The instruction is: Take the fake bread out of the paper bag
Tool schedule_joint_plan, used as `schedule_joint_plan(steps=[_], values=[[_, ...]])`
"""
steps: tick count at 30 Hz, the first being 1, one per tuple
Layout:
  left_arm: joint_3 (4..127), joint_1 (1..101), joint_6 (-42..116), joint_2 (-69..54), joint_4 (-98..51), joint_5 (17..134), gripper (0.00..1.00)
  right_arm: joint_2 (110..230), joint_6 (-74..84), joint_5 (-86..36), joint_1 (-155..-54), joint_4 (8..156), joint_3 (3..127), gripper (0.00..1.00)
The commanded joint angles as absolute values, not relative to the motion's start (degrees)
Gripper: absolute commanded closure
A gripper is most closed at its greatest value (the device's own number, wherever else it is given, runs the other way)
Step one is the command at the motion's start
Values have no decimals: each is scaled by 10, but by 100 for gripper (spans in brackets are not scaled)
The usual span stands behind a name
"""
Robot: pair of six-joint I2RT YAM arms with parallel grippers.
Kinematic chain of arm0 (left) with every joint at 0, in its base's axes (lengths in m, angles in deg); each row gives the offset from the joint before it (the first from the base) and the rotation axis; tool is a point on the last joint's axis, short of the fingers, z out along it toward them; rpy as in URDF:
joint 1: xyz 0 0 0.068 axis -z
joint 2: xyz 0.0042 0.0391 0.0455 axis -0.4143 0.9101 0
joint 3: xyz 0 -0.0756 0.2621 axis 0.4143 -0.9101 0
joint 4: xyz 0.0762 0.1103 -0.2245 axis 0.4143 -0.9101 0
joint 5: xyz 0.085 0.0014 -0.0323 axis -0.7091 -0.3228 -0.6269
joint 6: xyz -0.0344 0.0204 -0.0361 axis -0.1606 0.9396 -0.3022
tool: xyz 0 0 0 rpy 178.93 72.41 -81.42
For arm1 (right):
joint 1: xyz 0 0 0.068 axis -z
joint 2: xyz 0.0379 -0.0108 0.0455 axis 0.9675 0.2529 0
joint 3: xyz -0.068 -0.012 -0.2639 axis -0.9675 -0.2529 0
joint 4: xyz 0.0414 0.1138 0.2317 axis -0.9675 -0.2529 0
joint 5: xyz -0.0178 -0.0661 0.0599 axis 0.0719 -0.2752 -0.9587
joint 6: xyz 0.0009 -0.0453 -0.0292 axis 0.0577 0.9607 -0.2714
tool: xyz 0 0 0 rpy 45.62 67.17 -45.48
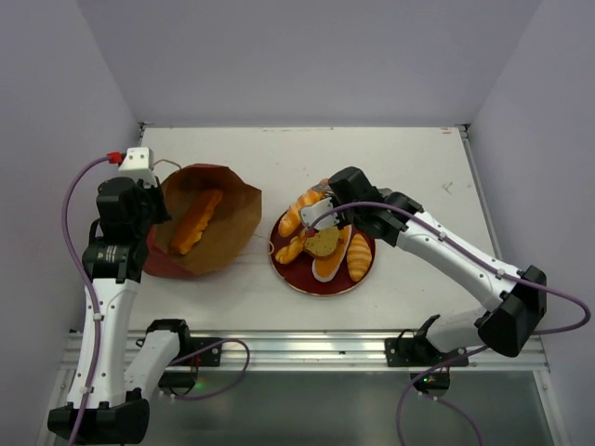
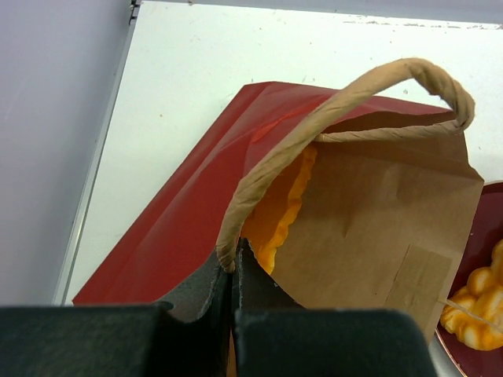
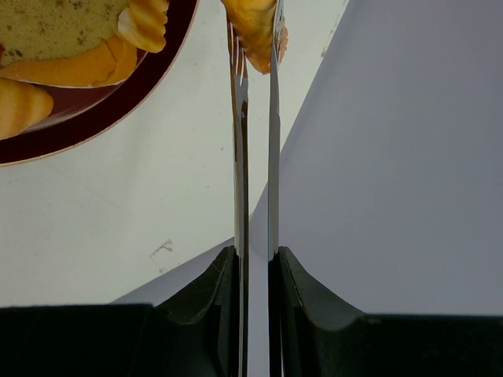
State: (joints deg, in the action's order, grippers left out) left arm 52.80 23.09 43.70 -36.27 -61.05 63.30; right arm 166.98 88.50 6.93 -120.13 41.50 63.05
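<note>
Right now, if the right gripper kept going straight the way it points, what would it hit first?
The right gripper would meet the fake bread first: a loaf sits right at its tips, possibly already pinched, near the plate rim.

Above the ridged silver aluminium rail, the left arm is white links joined by chunky black housings; the right arm is built alike. A lilac-grey cable trails each, the left one ending in a red plug at a white wrist box. Green lights glow just below the rail. The left gripper has matte black fingers; those of the right gripper thin to grey blades.
</note>
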Motion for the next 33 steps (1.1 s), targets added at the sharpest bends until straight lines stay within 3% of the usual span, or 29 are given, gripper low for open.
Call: schedule_joint_plan(steps=[1,17,28,33], values=[[558,226,443,-370,-594,630,100,1678,917,75,-1210,480,627,100],[552,226,431,-381,-591,661,100,1741,944,132,-1268,516,607,95],[547,226,427,-386,-589,669,100,1756,920,141,-1286,483,609,66],[547,226,427,-389,-589,669,100,1757,914,138,-1289,470,610,61]])
